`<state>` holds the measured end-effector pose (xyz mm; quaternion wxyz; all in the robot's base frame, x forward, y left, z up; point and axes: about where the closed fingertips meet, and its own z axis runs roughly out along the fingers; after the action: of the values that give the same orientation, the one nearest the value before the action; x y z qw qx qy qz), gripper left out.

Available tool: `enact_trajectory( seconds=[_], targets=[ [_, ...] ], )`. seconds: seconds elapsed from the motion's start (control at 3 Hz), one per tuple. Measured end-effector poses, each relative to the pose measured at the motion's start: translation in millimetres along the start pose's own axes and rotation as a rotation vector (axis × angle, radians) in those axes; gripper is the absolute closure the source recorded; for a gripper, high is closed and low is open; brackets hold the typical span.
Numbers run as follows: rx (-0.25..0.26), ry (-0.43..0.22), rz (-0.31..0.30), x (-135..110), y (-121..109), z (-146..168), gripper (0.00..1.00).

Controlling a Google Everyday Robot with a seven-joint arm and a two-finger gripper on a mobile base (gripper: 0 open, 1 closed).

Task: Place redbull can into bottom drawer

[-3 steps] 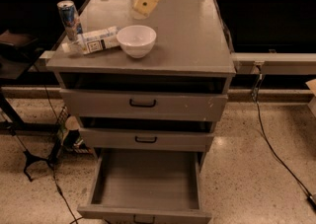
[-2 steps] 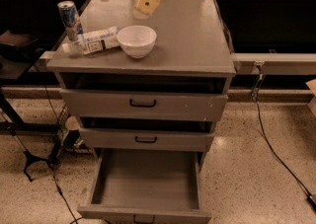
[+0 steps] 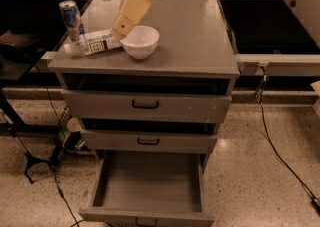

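The redbull can (image 3: 70, 18) stands upright at the left edge of the grey cabinet top (image 3: 195, 36). My gripper (image 3: 122, 28) hangs over the cabinet top, angled down and to the left. Its tip is just above the gap between the white bowl (image 3: 140, 41) and the lying white bottle (image 3: 94, 42). It is to the right of the can and apart from it, and holds nothing that I can see. The bottom drawer (image 3: 150, 183) is pulled out and its grey tray is empty.
The two upper drawers (image 3: 145, 105) are nearly closed, with dark gaps above them. Cables (image 3: 272, 141) run over the speckled floor on the right. A black stand (image 3: 30, 158) and clutter sit left of the cabinet. Dark shelving flanks both sides.
My gripper has moved down and to the left, from over the back of the cabinet top to just above the bowl and bottle. The can, bottle, bowl and drawers have not moved.
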<state>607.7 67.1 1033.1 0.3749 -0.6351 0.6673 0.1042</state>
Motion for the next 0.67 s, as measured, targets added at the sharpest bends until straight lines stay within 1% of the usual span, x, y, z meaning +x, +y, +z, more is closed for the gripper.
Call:
enact_trajectory(
  seconds=[0.33,0.67],
  targets=[
    [0.024,-0.056,0.104,-3,-10,52,0.0],
    [0.054,-0.128,0.185,-21,-33,98,0.0]
  ],
)
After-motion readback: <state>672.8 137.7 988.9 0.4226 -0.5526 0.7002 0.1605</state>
